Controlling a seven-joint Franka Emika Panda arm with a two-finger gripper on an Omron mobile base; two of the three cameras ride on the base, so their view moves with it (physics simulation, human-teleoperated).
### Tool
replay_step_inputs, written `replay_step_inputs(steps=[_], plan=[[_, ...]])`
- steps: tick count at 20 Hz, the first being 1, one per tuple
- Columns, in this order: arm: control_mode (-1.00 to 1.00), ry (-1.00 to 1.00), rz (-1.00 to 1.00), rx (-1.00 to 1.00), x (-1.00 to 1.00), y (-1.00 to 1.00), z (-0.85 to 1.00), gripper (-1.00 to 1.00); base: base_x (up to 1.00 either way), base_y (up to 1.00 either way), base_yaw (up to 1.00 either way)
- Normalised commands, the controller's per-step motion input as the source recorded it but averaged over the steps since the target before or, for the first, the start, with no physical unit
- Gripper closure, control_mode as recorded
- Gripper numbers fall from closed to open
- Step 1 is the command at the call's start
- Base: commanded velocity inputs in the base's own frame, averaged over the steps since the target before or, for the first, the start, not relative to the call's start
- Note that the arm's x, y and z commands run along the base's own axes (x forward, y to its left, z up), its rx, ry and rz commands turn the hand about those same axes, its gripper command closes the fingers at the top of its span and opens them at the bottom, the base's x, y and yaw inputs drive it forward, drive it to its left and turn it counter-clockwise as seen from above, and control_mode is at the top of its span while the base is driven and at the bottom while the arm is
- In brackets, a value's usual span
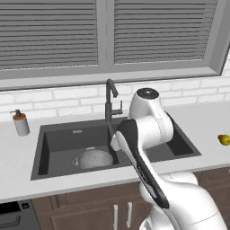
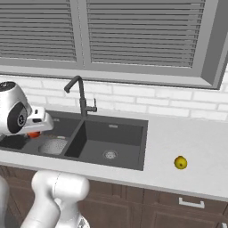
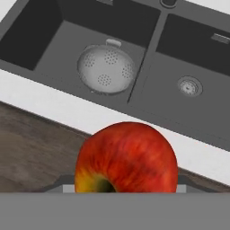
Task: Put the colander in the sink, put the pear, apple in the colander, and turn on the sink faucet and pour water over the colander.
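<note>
1. Your gripper (image 3: 126, 191) is clenched on the apple (image 3: 126, 159); in the hand view the fruit sits right between the fingertips, which it hides. In the right base view a sliver of red shows just under the hand, above the near edge of the sink (image 2: 133, 122).
2. Expect the apple to be light, hard and smooth-skinned, so it can roll or slip in the jaws. A grip across its widest part, as you seem to have, suits it best. It is near round, so it has no real long axis. Its dimpled end faces the camera.
3. The colander (image 3: 107, 69) sits upright in the left basin, mouth up, nothing in it, 1 loop handle toward the back wall. It is close against the divider. It looks thin, stiff and light, likely to slide if nudged.
4. The pear (image 2: 180, 162) lies on the counter (image 2: 191, 133), well apart to the right of the sink. It is probably firm, with a slick skin. Its long axis is too small to judge.
5. The faucet (image 1: 110, 101) stands behind the divider. No water shows.
</note>
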Motion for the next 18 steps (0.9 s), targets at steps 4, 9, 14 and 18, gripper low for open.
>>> replay_step_inputs(steps=[4,9,14,18], plan=[[-1.0,0.0,-0.03,0.0,0.19,1.0,-0.15,1.0,0.0,0.0,0.0],[-1.0,0.01,-0.07,0.0,0.44,0.93,-0.29,1.0,0.0,0.0,0.0],[-1.0,0.06,-0.1,0.0,0.63,0.53,-0.46,1.0,0.0,0.0,0.0],[-1.0,0.08,-0.11,0.0,0.59,0.12,-0.55,1.0,0.0,0.0,0.0]])
